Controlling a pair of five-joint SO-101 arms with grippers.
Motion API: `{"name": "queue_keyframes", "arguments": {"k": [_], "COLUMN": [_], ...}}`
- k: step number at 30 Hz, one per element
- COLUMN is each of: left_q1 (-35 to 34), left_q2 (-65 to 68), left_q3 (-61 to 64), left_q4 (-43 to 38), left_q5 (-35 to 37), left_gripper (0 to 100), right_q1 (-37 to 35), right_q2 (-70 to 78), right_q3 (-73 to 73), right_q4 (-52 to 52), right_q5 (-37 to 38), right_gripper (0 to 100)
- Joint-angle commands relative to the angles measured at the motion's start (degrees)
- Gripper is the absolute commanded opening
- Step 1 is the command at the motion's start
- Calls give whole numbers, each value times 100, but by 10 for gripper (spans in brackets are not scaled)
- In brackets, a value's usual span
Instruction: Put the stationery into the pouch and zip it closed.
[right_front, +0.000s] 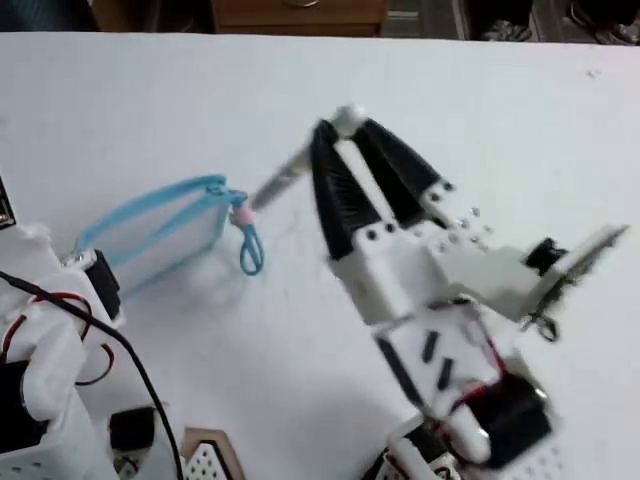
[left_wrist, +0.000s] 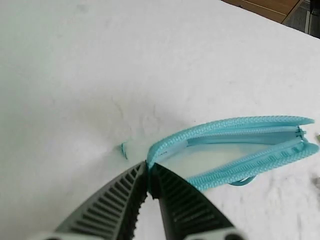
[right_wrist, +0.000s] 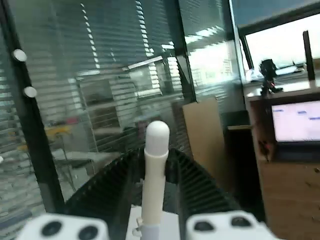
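In the high view, a slim white and grey pen (right_front: 285, 178) sits clamped between the black ribbed fingers of the right gripper (right_front: 343, 128), just above the centre of the frame. Its rounded white cap pokes out past the fingertips. The rest of the barrel runs out below the fingers toward the left. The pen's long axis slants from upper right to lower left, and its lower tip ends just beside the pink bead (right_front: 241, 214) at the mouth of the pouch. In the right wrist view the pen (right_wrist: 152, 170) stands upright between the fingers of the right gripper (right_wrist: 154, 155), cap uppermost.

The pouch (right_front: 160, 235), flat and pale with a light blue zip, lies on the white tabletop (right_front: 450, 100) at centre left. Its long axis is tilted up toward the right, and a blue loop (right_front: 250, 250) hangs from that end. In the left wrist view the left gripper (left_wrist: 148, 167) is pinched shut on one end of the pouch (left_wrist: 235, 150), whose zip gapes open.
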Motion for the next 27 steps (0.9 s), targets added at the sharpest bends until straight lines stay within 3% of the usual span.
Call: {"name": "queue_keyframes", "arguments": {"k": [1,7,14,27], "left_q1": [-31,-31,-31,-31], "left_q2": [57,57,57,57], "left_q3": [0,0,0,0], "left_q4": [-35,-35,-44,-44], "left_q5": [-18,-18,-18,-9], "left_gripper": [24,24,24,24], "right_q1": [-356,-743,-1182,-1209], "right_q2": [259,743,1015,1596], "right_q3": [378,404,440,1037], "right_q4": [-1033,-1754,-1815,-2167], "right_q5": [-26,-18,-18,273], "right_gripper": [17,17,17,17]}}
